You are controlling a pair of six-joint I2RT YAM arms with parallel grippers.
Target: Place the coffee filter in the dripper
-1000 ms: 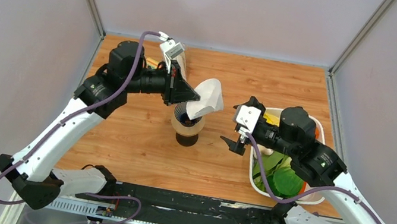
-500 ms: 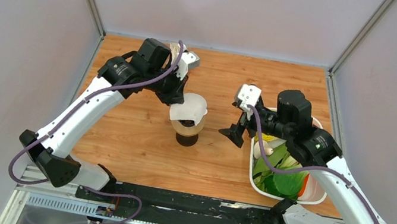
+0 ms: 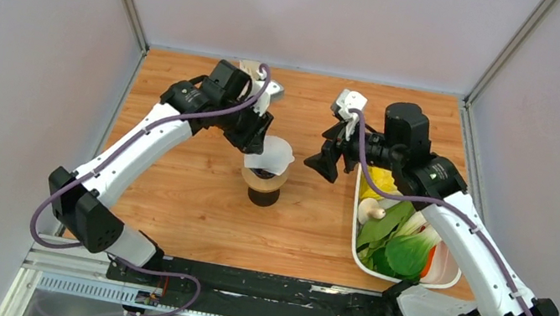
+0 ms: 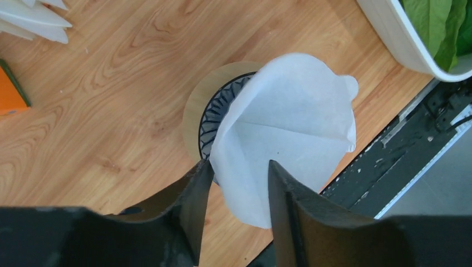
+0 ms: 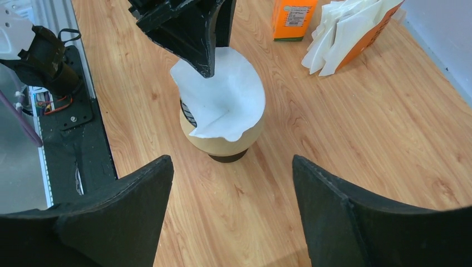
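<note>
Lowering since half a second ago, the coffee filter [image 3: 271,155] is now sitting on the mouth of the dripper [image 4: 222,103], where earlier it was hanging higher and spread wider. The left tool [image 3: 257,133] has come in closer over it, and the right tool [image 3: 325,163] has drifted toward the far side of the worktop [image 3: 194,195].

In the left wrist view the filter is lying open and tilted. It is covering most of the dripper and leaving only a crescent of dark ribs showing on one side. The dripper is resting in the brown pot [image 3: 263,188] with the tan rim.

The left tool's fingers [image 4: 195,189] are standing a little apart with the filter's near edge between them. Whether they are pinching the paper or only straddling it cannot be told.

The right tool is hanging beside the pot with its jaws wide apart, holding nothing and touching nothing.

Behind the pot, an orange box [image 5: 294,14] and a fanned stack of spare filters [image 5: 345,33] are lying on the worktop. A white tray [image 3: 355,255] of leafy greens is sitting under the right arm.
</note>
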